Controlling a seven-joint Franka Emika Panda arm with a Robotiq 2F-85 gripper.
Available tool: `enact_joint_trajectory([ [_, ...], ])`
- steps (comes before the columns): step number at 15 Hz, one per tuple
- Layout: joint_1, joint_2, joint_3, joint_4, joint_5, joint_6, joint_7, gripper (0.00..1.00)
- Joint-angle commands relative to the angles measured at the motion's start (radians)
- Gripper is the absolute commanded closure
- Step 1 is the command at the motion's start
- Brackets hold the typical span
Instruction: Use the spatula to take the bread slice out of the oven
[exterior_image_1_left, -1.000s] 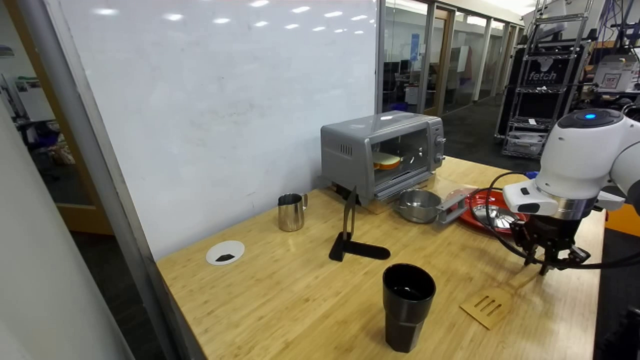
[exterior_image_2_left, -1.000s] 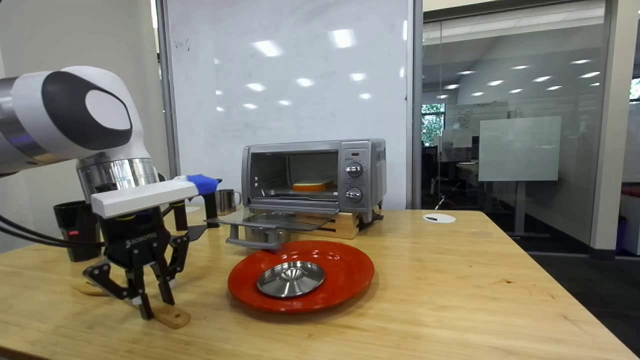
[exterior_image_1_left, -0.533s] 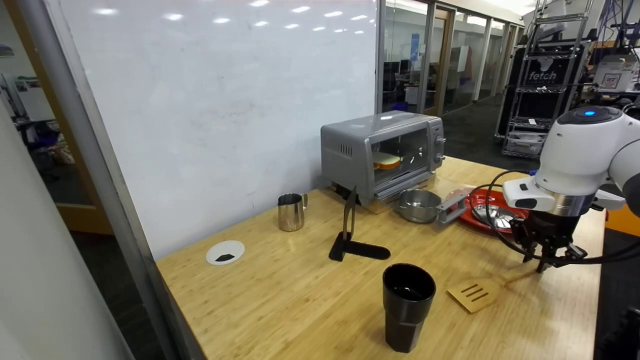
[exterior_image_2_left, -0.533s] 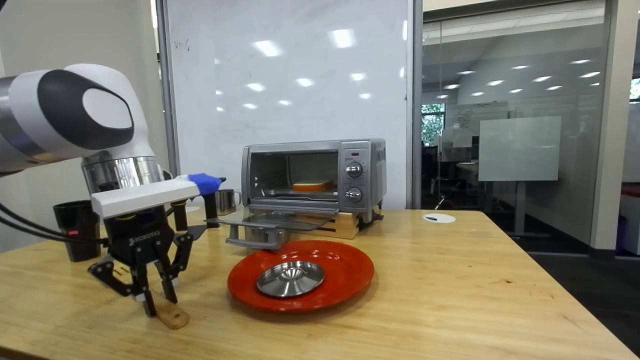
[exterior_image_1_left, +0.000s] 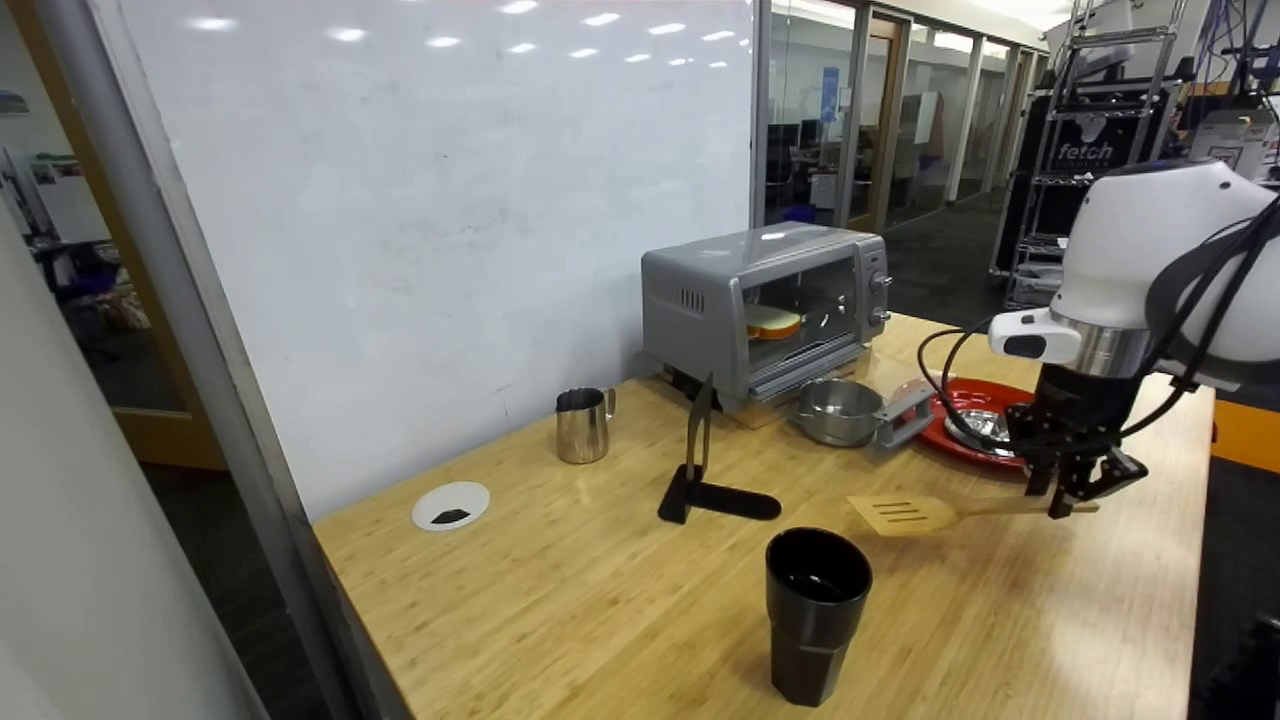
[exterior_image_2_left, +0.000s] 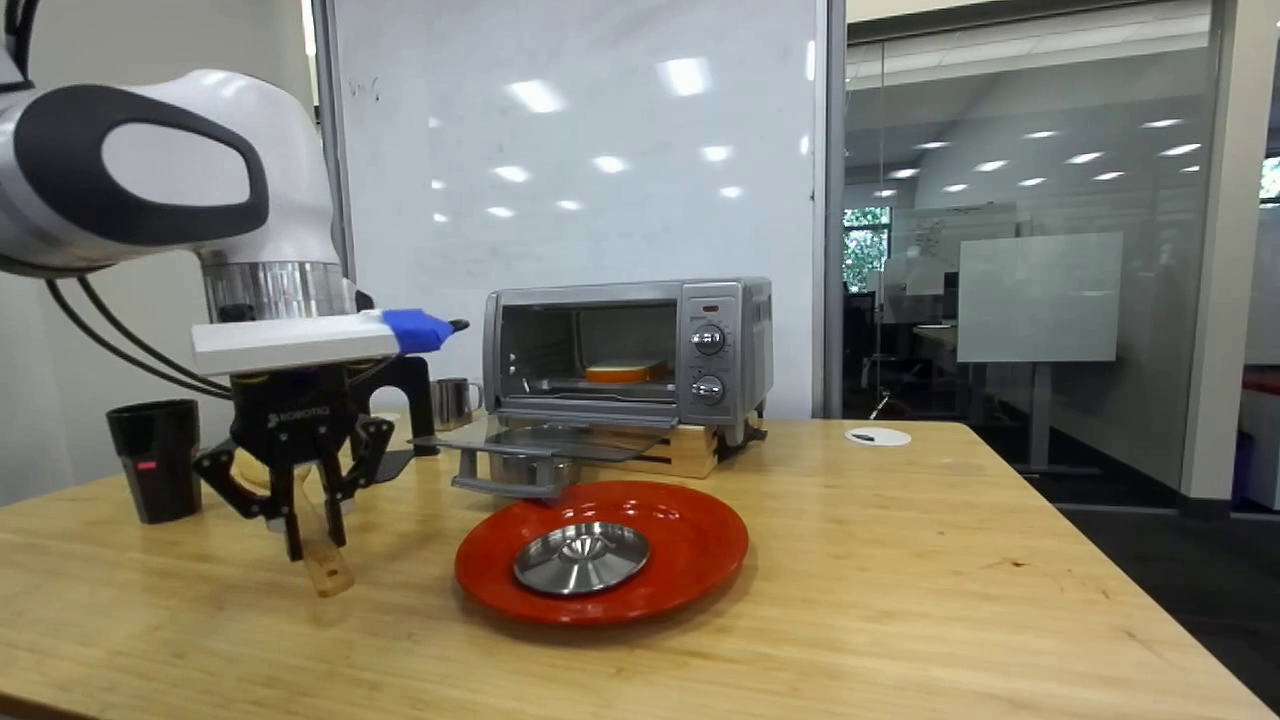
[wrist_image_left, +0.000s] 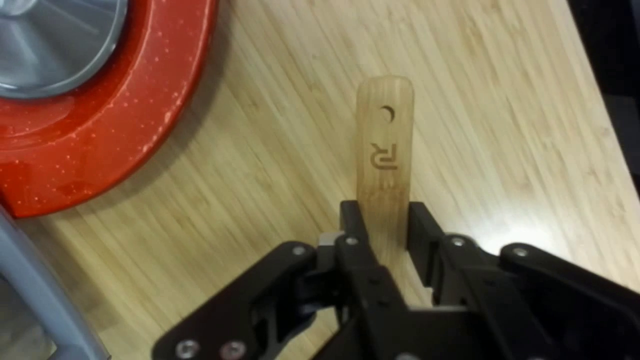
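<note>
Lower right in an exterior view, the claw (exterior_image_1_left: 1048, 502) pinches the spatula (exterior_image_1_left: 937, 515), now raised, likely ready for the oven (exterior_image_1_left: 702, 325).

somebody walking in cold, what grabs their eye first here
Probably the bright red plate on the table, a shiny lid on it. Next, the grey toaster oven in front of the whiteboard, bread slice inside. Then, near the plate, the end effector gripping a wooden spatula.

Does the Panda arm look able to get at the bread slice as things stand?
Probably yes: the fingers grip the slotted wooden spatula, and the toaster oven stands open, its door folded down, leaving the bread slice exposed.
</note>
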Motion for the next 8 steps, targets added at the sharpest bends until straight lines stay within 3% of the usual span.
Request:
enact_joint_trajectory([
  [1,0.030,-0.161,-0.022,-0.002,0.081,-0.188,-0.011,0.93],
  [4,0.042,-0.311,-0.038,-0.038,0.095,-0.302,0.085,0.93],
  [8,0.039,-0.416,-0.066,0.008,0.121,-0.442,0.284,0.93],
])
